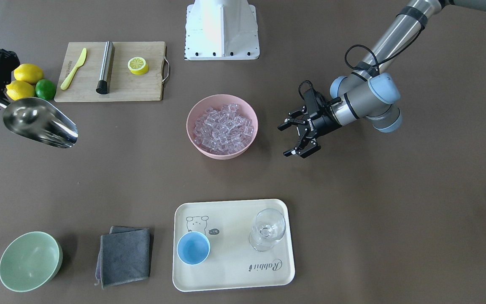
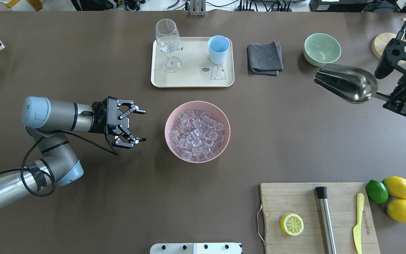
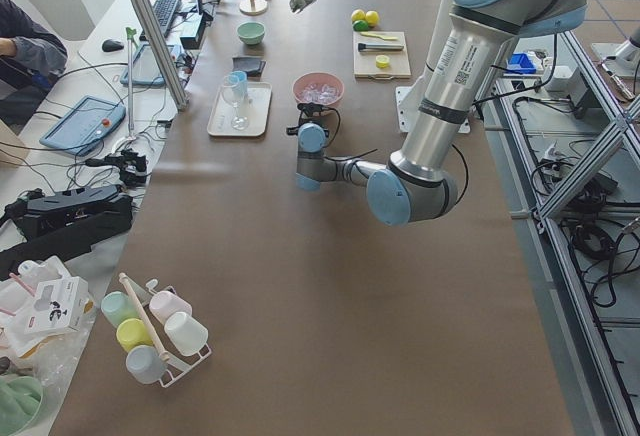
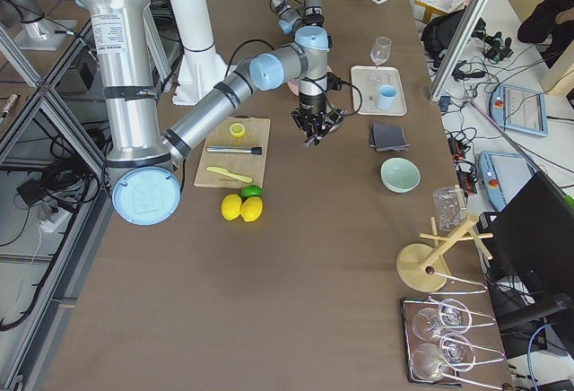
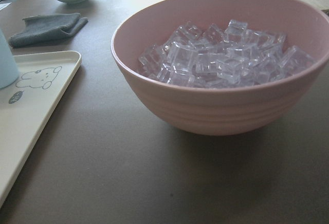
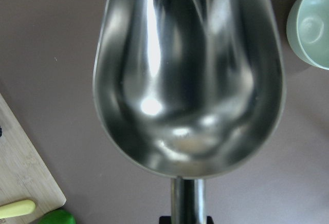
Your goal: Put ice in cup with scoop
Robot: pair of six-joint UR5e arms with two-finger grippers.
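Observation:
The ice (image 2: 197,132) is a heap of clear cubes in a pink bowl (image 2: 172,120) at the table's middle; it also shows in the front view (image 1: 222,126) and the left wrist view (image 5: 221,54). The light-blue cup (image 2: 218,49) stands upright and empty on a cream tray (image 2: 189,79). My right gripper (image 2: 397,101) is shut on the rod handle of the steel scoop (image 2: 347,83) and holds it in the air, empty (image 6: 187,75), near the green bowl. My left gripper (image 2: 140,126) is open and empty, level with the pink bowl, a little to its left.
A stemmed glass (image 2: 167,42) shares the tray. A grey cloth (image 2: 264,58) and a pale green bowl (image 2: 322,48) lie to its right. A cutting board (image 2: 315,215) carries a lemon half, a steel cylinder and a yellow knife. Lemons and a lime (image 2: 376,191) lie beside it.

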